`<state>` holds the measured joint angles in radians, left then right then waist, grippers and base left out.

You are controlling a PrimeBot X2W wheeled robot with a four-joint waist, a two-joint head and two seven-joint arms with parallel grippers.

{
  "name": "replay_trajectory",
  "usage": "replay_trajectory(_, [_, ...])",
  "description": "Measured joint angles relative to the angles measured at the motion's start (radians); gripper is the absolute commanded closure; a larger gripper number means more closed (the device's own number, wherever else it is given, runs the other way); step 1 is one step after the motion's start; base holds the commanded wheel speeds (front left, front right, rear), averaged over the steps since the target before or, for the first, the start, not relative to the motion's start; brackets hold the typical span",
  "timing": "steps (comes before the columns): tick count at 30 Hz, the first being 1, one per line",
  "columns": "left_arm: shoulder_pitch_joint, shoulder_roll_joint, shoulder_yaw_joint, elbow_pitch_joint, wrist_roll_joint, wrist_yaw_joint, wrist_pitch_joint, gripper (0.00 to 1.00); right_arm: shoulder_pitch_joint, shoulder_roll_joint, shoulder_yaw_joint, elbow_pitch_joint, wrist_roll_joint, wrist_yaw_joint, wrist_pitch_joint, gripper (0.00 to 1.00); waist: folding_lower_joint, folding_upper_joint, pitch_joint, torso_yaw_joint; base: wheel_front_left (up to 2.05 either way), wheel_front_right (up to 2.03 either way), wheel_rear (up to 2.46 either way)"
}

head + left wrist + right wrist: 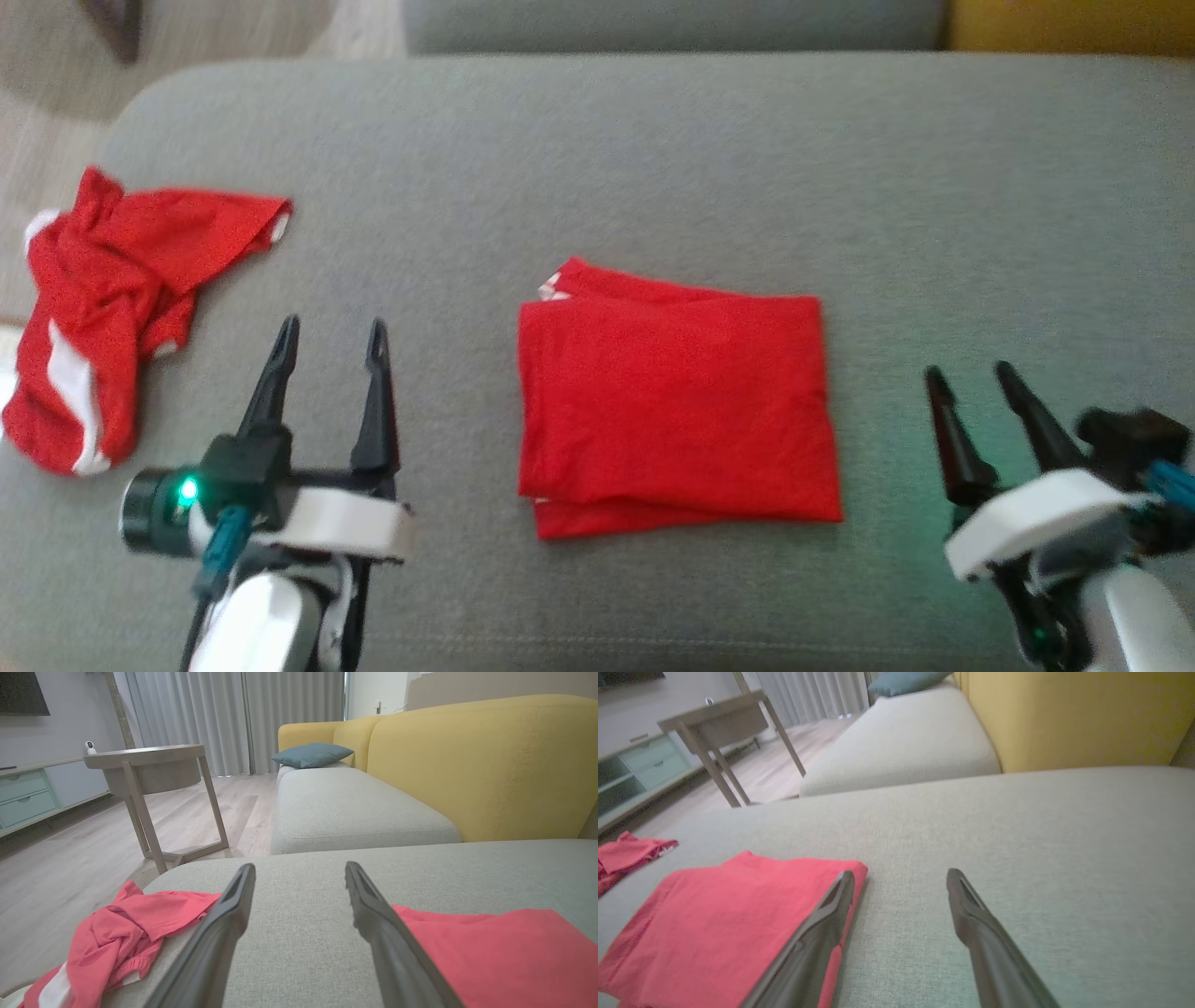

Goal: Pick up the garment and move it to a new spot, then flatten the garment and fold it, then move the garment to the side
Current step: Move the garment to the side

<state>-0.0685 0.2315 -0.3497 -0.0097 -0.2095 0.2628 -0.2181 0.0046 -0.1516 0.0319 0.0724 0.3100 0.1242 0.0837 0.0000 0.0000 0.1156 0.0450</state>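
Garment [677,406], red and folded into a neat rectangle, lies mid-frame on the grey sofa cushion [653,159]. Folding looks done, so moving it aside seems the step in hand. That likely calls for a grip on one edge through every layer. The left gripper [332,324] at lower left and the right gripper [969,371] at lower right flank it, both spread wide and empty.

In your right wrist view the folded garment [714,933] runs off the frame at 6 to 8 o'clock, and a finger [817,938] of the right hand [900,873] covers part of its 3 o'clock edge. In your left wrist view the crumpled garment [117,938] is cut off at 7 o'clock, and the small white object [89,746] on the cabinet [28,798] at 10 o'clock is too small to identify.
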Motion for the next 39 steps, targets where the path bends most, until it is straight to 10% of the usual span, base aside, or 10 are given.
replay_trajectory(13, [-0.088, -0.067, -0.029, 0.049, 0.015, -0.016, -0.031, 0.0, -0.139, -0.049, 0.157, 0.243, 0.079, 0.0, 0.143, 0.0, 0.0, 0.0, 0.113, 0.129, 0.0, 0.0, 0.0])
replay_trajectory(15, [-0.088, -0.071, -0.028, 0.053, 0.015, -0.016, -0.031, 0.0, -0.155, -0.055, 0.158, 0.238, 0.086, 0.0, 0.174, 1.0, 0.0, 0.0, 0.117, 0.136, 0.0, 0.0, 0.0])
replay_trajectory(26, [-0.085, -0.076, -0.012, 0.042, 0.041, -0.018, -0.031, 0.0, -0.159, -0.067, 0.162, 0.141, 0.04, 0.0, 0.198, 1.0, 0.0, 0.0, 0.102, 0.08, 0.0, 0.0, 0.0])
replay_trajectory(39, [-0.118, -0.072, -0.034, 0.035, 0.068, -0.059, -0.032, 0.0, -0.213, -0.146, 0.192, 0.131, 0.045, 0.0, 0.174, 1.0, 0.0, 0.0, 0.112, -0.171, 0.0, 0.0, 0.0])
